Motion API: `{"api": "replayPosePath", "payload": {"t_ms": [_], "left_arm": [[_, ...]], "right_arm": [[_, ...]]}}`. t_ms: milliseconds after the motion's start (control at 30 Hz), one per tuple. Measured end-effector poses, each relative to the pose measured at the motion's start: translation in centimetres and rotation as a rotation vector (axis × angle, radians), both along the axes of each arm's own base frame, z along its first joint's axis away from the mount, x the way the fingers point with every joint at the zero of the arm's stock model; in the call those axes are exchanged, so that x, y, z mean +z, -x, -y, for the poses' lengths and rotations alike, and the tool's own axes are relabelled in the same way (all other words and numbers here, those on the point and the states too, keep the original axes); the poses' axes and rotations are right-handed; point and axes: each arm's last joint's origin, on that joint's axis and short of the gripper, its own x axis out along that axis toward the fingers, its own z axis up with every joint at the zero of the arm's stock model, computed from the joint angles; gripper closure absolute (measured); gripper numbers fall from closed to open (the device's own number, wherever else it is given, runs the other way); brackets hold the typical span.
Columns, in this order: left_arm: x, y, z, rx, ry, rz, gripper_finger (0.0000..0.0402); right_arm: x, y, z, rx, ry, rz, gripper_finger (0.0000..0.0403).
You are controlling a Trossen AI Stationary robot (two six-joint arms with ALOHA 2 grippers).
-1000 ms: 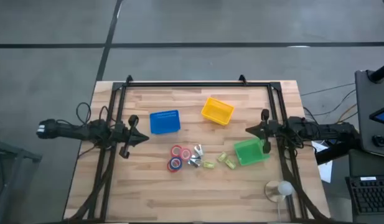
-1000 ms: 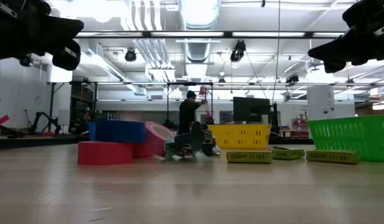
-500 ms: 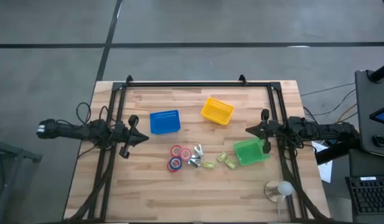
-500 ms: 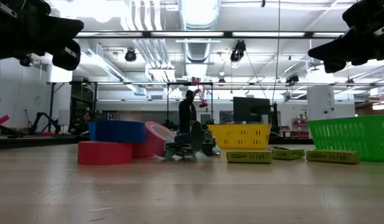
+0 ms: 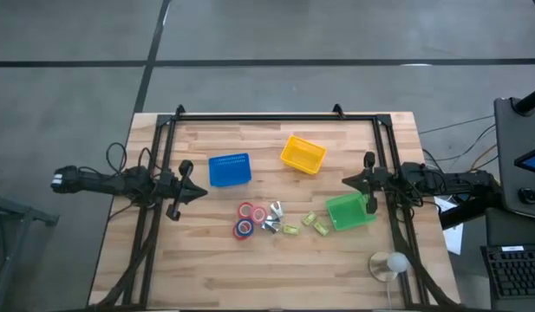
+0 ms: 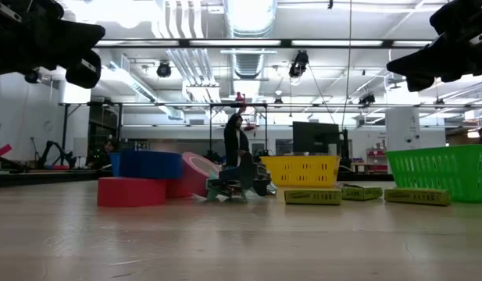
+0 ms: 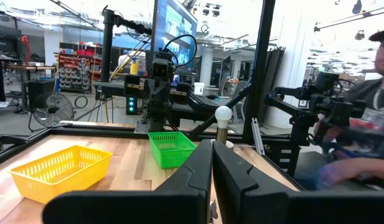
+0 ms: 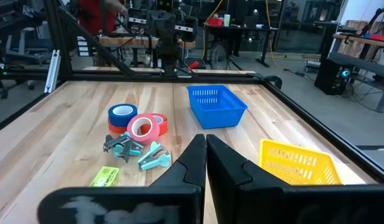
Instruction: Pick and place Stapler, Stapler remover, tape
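Four tape rolls lie flat or leaning together mid-table: a red one, a pinkish one and a blue one on another red one. They also show in the right wrist view, with the blue roll behind the pink one. Silvery-teal staple removers lie beside them. Small yellow-green staplers lie right of those. My left gripper hovers shut above the table's left side. My right gripper hovers shut at the right, by the green basket.
A blue basket and a yellow basket stand toward the far side. A pale ball on a stand sits at the near right corner. A black frame borders the table. Bare wood lies along the near edge. People stand in the room beyond.
Both arms and everything on the table have kept still. Only a person far back in the room has shifted.
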Motion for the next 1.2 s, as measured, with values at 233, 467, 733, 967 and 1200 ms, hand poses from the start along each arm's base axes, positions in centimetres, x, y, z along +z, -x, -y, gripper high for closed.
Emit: {"api": "replayPosePath", "payload": {"t_ms": [233,467,733,967,1200], "left_arm": [[0.0,0.0,0.0,0.0,0.0,0.0,0.0385],[0.0,0.0,0.0,0.001,0.0,0.0,0.0385],[0.0,0.0,0.0,0.001,0.0,0.0,0.0385],[0.0,0.0,0.0,0.0,0.0,0.0,0.0385],[0.0,0.0,0.0,0.0,0.0,-0.001,0.0385]], "right_arm": [[0.0,0.0,0.0,0.0,-0.001,0.0,0.0394],[0.9,-0.1,0.0,-0.003,-0.067,0.097,0.0394],[1.7,-0.3,-0.1,0.034,-0.472,0.239,0.0394],[0.5,-2.5,-0.9,0.067,-0.643,0.146,0.0381],[1.0,-6.4,-1.7,-0.029,-0.689,-0.091,0.0295]]}}
